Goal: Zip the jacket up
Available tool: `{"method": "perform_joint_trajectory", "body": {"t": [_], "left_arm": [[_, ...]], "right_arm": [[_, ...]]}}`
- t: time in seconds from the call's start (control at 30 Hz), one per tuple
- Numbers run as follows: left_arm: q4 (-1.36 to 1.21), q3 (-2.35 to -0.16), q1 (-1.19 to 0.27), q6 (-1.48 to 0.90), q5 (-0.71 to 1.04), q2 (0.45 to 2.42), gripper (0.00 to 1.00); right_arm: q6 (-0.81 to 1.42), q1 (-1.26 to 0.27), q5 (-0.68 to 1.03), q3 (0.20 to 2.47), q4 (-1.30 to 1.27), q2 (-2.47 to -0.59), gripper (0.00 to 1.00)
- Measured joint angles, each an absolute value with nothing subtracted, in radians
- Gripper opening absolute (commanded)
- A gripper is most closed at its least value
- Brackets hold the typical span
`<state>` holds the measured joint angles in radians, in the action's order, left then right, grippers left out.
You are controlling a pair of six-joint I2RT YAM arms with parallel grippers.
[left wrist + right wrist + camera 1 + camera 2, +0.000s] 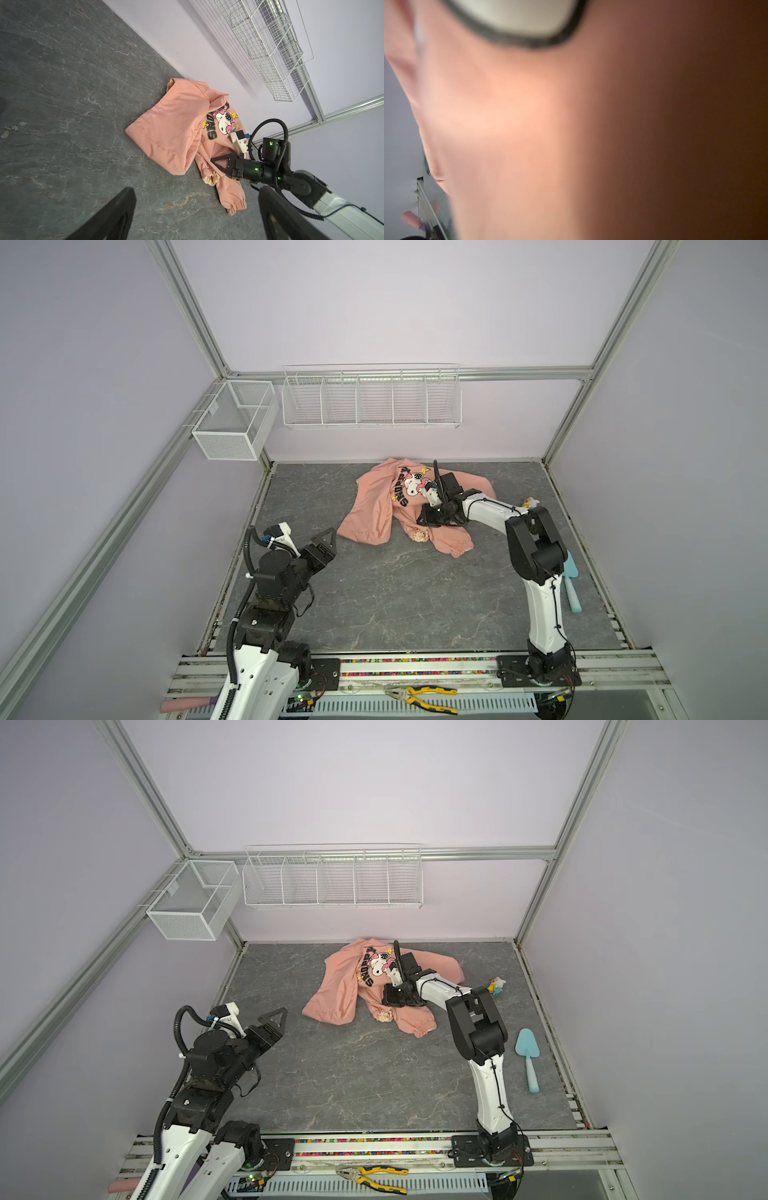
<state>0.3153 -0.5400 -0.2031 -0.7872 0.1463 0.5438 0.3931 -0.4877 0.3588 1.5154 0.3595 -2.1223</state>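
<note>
1. Toward the table's (395, 605) far edge the jacket (372, 510) lay crumpled, back print up, zipper hidden.
2. My right fingers (231, 166) sat on it; gripping or not, I couldn't tell.
3. My left fingers (116, 214) gaped empty, well short; its hem faced them.

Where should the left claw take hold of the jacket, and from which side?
Probably the hemmed near-left edge of the jacket, approached low from the robot's left. That edge lies free on the table, closest to the open left claw, which points toward it, and clear of the right claw on the jacket's other side.
</note>
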Motion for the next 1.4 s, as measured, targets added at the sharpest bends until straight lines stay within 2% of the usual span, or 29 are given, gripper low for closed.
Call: {"method": "perform_joint_trajectory", "body": {"t": [0.23,0.33,0.4,0.43,0.57,0.7,0.83,1.17,1.23,1.4], "left_arm": [[0.360,-0.599,-0.204,-0.738,0.200,0.692,0.83],[0.394,-0.620,-0.221,-0.704,0.199,0.740,0.83],[0.426,-0.636,-0.276,-0.679,0.165,0.764,0.83],[0.439,-0.645,-0.314,-0.669,0.141,0.775,0.83],[0.472,-0.678,-0.508,-0.648,0.020,0.833,0.83],[0.496,-0.706,-0.669,-0.642,-0.099,0.954,0.81],[0.517,-0.744,-0.776,-0.642,-0.191,1.112,0.80],[0.511,-0.839,-0.820,-0.642,-0.264,1.382,0.81],[0.506,-0.867,-0.820,-0.643,-0.262,1.446,0.75],[0.498,-0.926,-0.821,-0.643,-0.244,1.580,0.44]], "right_arm": [[0.397,-0.556,0.326,1.360,0.347,-1.958,0.16],[0.396,-0.559,0.302,1.309,0.350,-1.892,0.31],[0.392,-0.559,0.280,1.286,0.357,-1.857,0.52],[0.397,-0.559,0.269,1.275,0.361,-1.839,0.59],[0.392,-0.558,0.225,1.218,0.379,-1.753,0.71],[0.395,-0.558,0.174,1.172,0.400,-1.663,0.78],[0.398,-0.558,0.123,1.122,0.422,-1.579,0.81],[0.408,-0.562,0.035,0.976,0.487,-1.389,0.87],[0.411,-0.563,0.022,0.956,0.492,-1.370,0.87],[0.417,-0.566,0.004,0.924,0.502,-1.362,0.87]]}}
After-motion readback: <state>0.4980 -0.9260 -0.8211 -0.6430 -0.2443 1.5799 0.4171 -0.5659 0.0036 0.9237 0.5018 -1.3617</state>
